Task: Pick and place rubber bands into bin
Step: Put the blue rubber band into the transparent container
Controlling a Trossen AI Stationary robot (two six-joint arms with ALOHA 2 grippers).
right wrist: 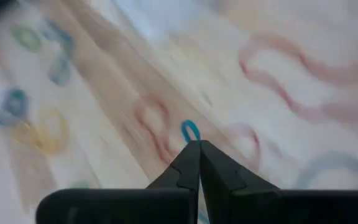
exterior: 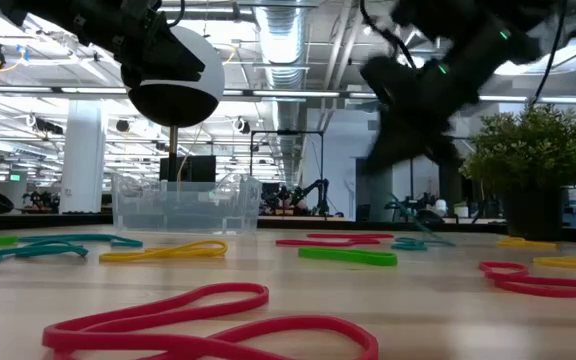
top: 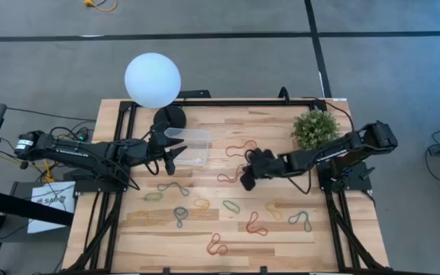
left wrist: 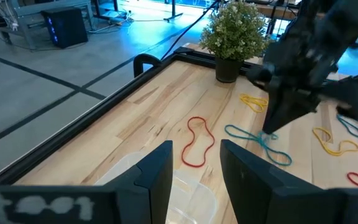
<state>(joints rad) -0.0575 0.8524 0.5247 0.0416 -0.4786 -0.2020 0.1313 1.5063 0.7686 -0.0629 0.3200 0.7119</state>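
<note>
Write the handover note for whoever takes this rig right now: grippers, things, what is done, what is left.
Right gripper: shut on a blue rubber band, mid-table.
Left gripper: open, empty, hovering over the bin.
Bin: by the lamp; no bands visible inside.
Other bands: scattered across the table.
Done: one band gripped.
Left: drop it in the bin, then collect the rest.

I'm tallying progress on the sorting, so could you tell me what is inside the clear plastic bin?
The small clear rectangular plastic bin looks empty: the high view shows only wood through it. The left claw hangs over its near edge, covering a small part.
</note>
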